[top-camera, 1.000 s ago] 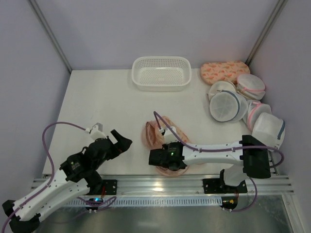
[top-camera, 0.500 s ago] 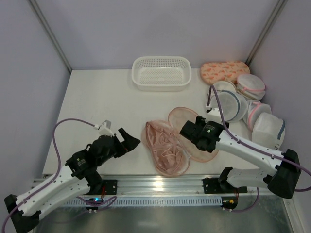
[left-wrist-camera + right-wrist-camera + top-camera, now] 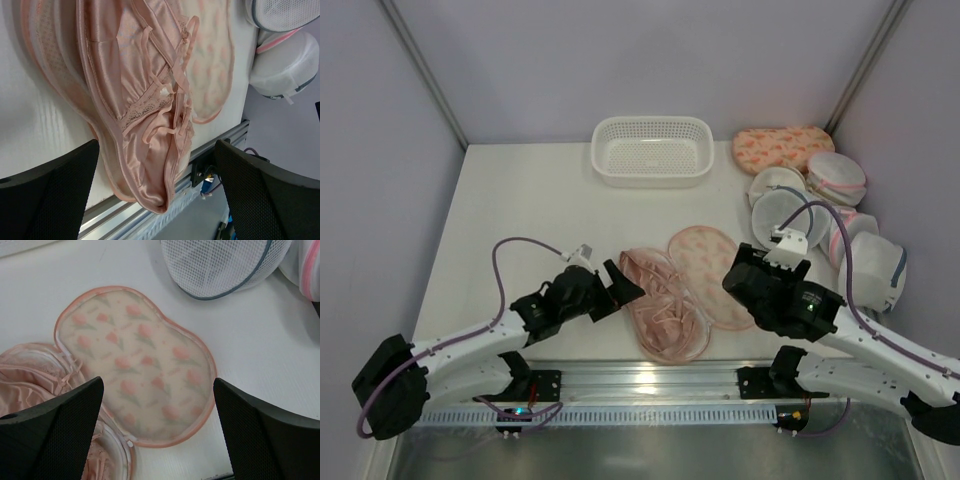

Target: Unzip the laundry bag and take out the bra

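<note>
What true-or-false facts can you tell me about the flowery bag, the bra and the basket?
1. The flowery bag is open. True.
2. The bra is in the white basket. False: it lies in the open bag, and the basket looks empty.
3. The left hand is holding the bra. False: it is open beside the bra and grips nothing.
4. Round white mesh bags sit to the right of the flowery bag. True.
</note>
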Robot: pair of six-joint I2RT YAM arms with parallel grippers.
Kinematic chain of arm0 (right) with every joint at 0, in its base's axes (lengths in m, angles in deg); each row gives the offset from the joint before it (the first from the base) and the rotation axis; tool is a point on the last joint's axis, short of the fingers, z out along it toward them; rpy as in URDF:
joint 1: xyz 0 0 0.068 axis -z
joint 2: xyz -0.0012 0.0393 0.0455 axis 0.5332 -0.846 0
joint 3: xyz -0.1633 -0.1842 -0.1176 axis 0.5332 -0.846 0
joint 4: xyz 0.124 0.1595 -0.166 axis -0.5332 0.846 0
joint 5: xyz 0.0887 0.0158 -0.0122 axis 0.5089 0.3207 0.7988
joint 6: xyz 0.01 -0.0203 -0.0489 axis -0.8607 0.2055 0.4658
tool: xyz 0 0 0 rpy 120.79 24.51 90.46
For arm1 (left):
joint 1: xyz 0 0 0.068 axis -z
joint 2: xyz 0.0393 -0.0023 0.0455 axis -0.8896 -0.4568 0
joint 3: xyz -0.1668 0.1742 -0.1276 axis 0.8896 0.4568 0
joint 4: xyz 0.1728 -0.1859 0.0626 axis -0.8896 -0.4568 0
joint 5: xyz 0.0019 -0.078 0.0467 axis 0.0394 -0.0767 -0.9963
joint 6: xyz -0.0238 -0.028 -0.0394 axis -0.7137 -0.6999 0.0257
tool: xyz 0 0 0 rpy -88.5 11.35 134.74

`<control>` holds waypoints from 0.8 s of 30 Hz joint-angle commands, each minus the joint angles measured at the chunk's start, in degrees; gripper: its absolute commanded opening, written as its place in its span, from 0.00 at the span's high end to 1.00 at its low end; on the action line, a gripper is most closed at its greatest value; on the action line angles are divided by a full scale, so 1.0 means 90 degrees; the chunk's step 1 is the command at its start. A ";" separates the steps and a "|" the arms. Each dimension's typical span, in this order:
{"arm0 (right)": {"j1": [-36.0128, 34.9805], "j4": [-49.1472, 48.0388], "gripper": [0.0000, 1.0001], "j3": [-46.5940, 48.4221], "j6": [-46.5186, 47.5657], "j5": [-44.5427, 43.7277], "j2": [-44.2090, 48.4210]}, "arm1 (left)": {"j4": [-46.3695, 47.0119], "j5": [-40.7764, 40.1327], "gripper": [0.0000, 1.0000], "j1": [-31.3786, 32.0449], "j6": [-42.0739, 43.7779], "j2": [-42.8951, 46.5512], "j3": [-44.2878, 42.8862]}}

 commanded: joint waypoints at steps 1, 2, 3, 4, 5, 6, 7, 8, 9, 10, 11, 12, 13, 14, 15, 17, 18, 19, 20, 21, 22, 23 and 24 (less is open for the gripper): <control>-0.0069 -0.0581 0.07 -0.0206 0.0241 0.0224 -0.0065 | 0.0779 0.0383 0.02 -0.0016 -0.0116 -0.0487 -0.0340; -0.0098 -0.0562 0.06 -0.0226 0.0193 0.0244 -0.0123 | 0.0799 0.0403 0.02 -0.0016 -0.0136 -0.0614 -0.0379; -0.0108 -0.0562 0.07 -0.0236 0.0144 0.0253 -0.0143 | 0.0770 0.0413 0.03 -0.0016 -0.0126 -0.0721 -0.0418; -0.0137 -0.0562 0.06 -0.0265 0.0124 0.0263 -0.0153 | 0.0711 0.0393 0.03 -0.0016 -0.0126 -0.0916 -0.0505; -0.0147 -0.0562 0.07 -0.0275 0.0104 0.0263 -0.0163 | 0.0663 0.0393 0.03 -0.0016 -0.0126 -0.1005 -0.0535; -0.0156 -0.0562 0.07 -0.0285 0.0085 0.0263 -0.0163 | 0.0681 0.0384 0.03 -0.0016 -0.0126 -0.1063 -0.0545; -0.0166 -0.0552 0.07 -0.0314 0.0065 0.0263 -0.0153 | 0.0701 0.0374 0.03 -0.0016 -0.0146 -0.1180 -0.0545; -0.0176 -0.0571 0.07 -0.0333 0.0046 0.0263 -0.0134 | 0.0749 0.0393 0.03 -0.0016 -0.0165 -0.1239 -0.0545; -0.0186 -0.0591 0.09 -0.0353 0.0046 0.0273 -0.0104 | 0.0895 0.0403 0.04 -0.0016 -0.0175 -0.1278 -0.0545; -0.0186 -0.0601 0.10 -0.0401 0.0036 0.0273 -0.0075 | 0.0974 0.0413 0.04 -0.0016 -0.0185 -0.1347 -0.0545; -0.0186 -0.0620 0.10 -0.0431 0.0036 0.0292 -0.0065 | 0.1071 0.0471 0.05 -0.0016 -0.0204 -0.1483 -0.0545; -0.0186 -0.0640 0.12 -0.0460 0.0026 0.0302 -0.0036 | 0.1188 0.0510 0.07 -0.0016 -0.0214 -0.1561 -0.0555; -0.0186 -0.0640 0.15 -0.0509 -0.0013 0.0322 -0.0026 | 0.1431 0.0617 0.08 -0.0016 -0.0234 -0.1755 -0.0584; -0.0196 -0.0659 0.16 -0.0538 -0.0032 0.0341 -0.0007 | 0.1569 0.0676 0.10 -0.0016 -0.0253 -0.1864 -0.0594; -0.0196 -0.0650 0.18 -0.0558 -0.0042 0.0361 0.0013 | 0.1706 0.0744 0.17 -0.0016 -0.0253 -0.2000 -0.0623; -0.0205 -0.0649 0.28 -0.0626 -0.0081 0.0390 0.0071 | 0.2017 0.0891 0.23 -0.0016 -0.0273 -0.2399 -0.0711; -0.0196 -0.0649 0.31 -0.0646 -0.0091 0.0410 0.0101 | 0.2155 0.1046 0.31 -0.0016 -0.0282 -0.2537 -0.0769; -0.0205 -0.0620 0.33 -0.0685 -0.0111 0.0419 0.0188 | 0.2263 0.1106 0.35 -0.0016 -0.0331 -0.2664 -0.0808; -0.0205 -0.0601 0.36 -0.0695 -0.0140 0.0419 0.0237 | 0.2467 0.1184 0.40 -0.0016 -0.0360 -0.2907 -0.0828; -0.0215 -0.0572 0.38 -0.0705 -0.0159 0.0410 0.0276 | 0.2575 0.1291 0.52 -0.0016 -0.0380 -0.3006 -0.0867; -0.0215 -0.0523 0.39 -0.0734 -0.0169 0.0400 0.0393 | 0.2673 0.1340 0.58 -0.0016 -0.0429 -0.3104 -0.0877; -0.0215 -0.0513 0.39 -0.0753 -0.0169 0.0400 0.0452 | 0.2857 0.1389 0.67 -0.0016 -0.0448 -0.3173 -0.0867; -0.0206 -0.0493 0.40 -0.0763 -0.0169 0.0390 0.0510 | 0.2937 0.1438 0.84 -0.0016 -0.0478 -0.3251 -0.0887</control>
